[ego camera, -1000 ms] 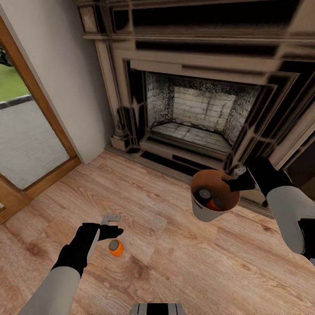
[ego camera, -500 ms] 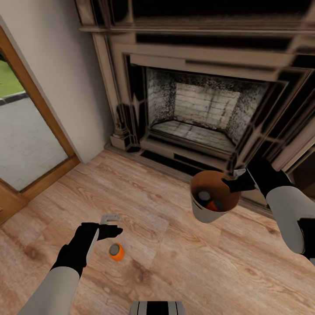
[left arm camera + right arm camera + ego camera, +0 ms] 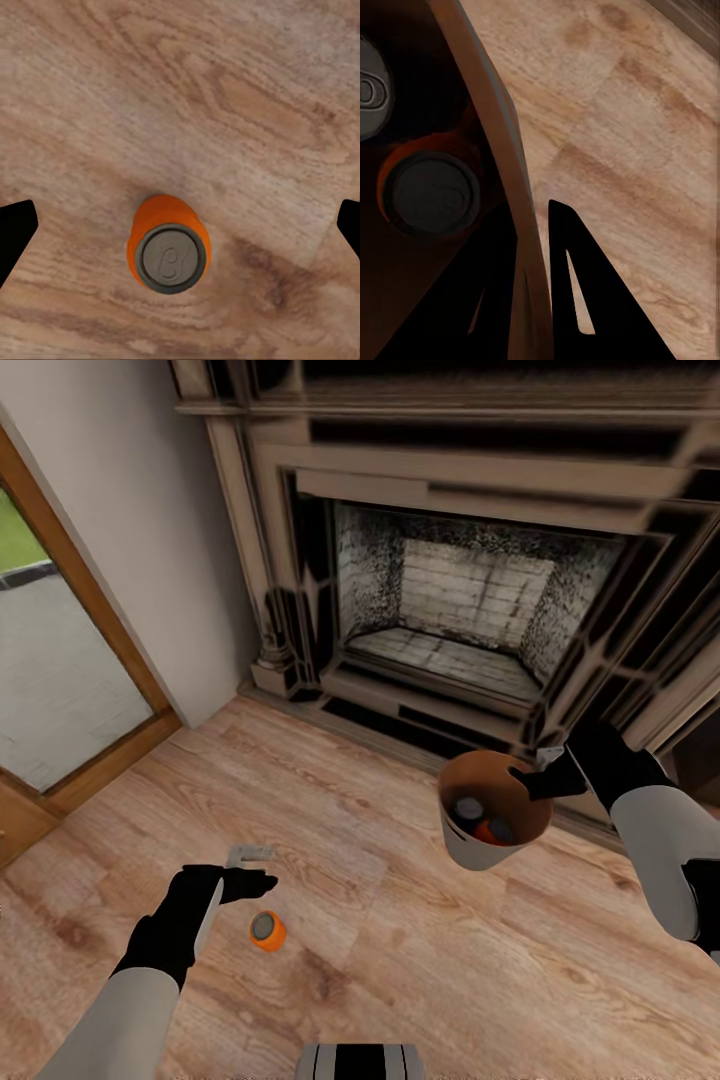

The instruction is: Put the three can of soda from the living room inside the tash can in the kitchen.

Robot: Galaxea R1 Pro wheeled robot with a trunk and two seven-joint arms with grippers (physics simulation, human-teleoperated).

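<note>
hovering left gripper (image 3: 252, 867) over orange can (image 3: 266, 931) (upright, on floor (image 3: 400, 960)).

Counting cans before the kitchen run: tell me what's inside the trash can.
Inside the trash can held by the right gripper are two cans: a dark one and an orange one. Its bottom beneath them is hidden.

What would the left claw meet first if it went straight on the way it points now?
Probably the orange can, standing upright on the wood floor. The left claw is open and points down with the can between its fingers, slightly off centre. Height above the can is unclear.
</note>
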